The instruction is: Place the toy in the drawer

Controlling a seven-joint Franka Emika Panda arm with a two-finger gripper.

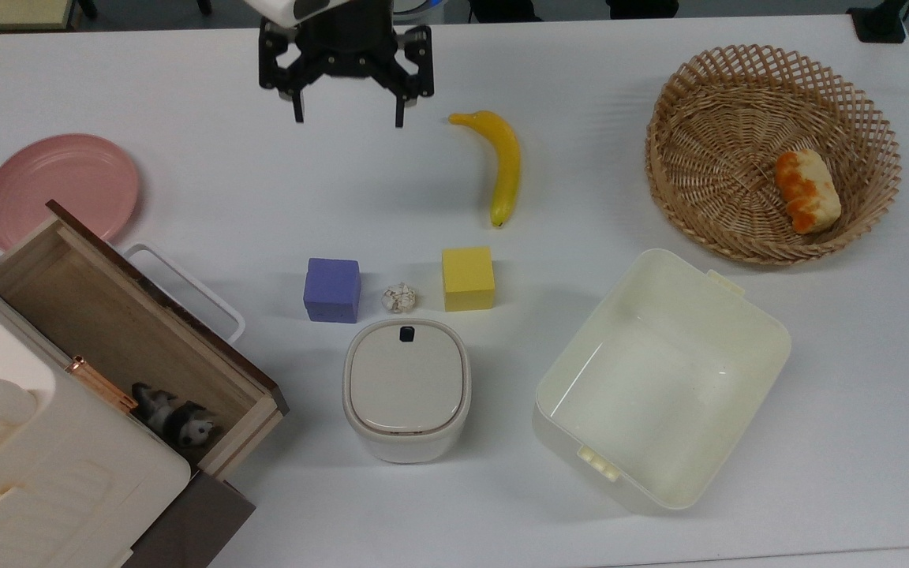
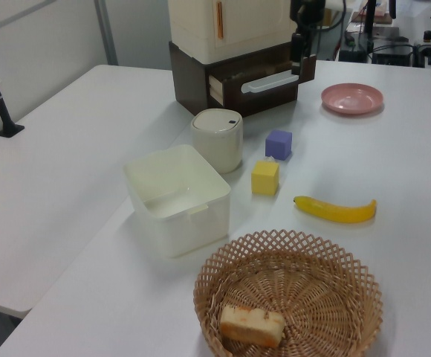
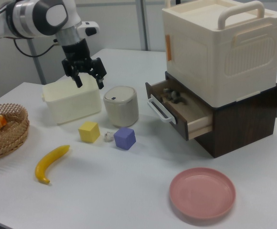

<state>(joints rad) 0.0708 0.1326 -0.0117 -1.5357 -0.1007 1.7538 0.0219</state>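
The panda figurine [image 1: 174, 419] lay inside the open wooden drawer [image 1: 68, 308], on its brown bottom near the corner at the top view's lower right, just under the edge of the cream carry box [image 3: 222, 50] stacked on the dark cabinet [image 3: 246, 119]. In the right view it showed as a small dark-and-white lump [image 3: 173, 97] toward the back of the drawer [image 3: 196, 125], behind the white loop handle [image 3: 157, 110].

The gripper [image 1: 348, 118] hung well above the table [image 1: 265, 197] near its far edge, its black fingers spread wide and holding nothing; in the right view it [image 3: 88, 82] hovered in front of the cream tub [image 3: 74, 102], well apart from the drawer.

A purple foam cube [image 1: 332, 289], a small whitish wrinkly ball [image 1: 399, 297] and a yellow foam cube [image 1: 468, 278] stood in a row, the ball between the cubes and touching neither. Just below them in the top view sat a lidded cream canister [image 1: 406, 390] with a small black mark on its lid. The open tub [image 1: 660, 379] lay to the top view's right of it. A banana [image 1: 500, 164] lay beside the gripper, a pink plate [image 1: 60, 185] near the drawer, and a wicker basket [image 1: 770, 150] held a piece of orange-and-white toy food [image 1: 807, 191].

No brand, label or writing could be read on any of these.
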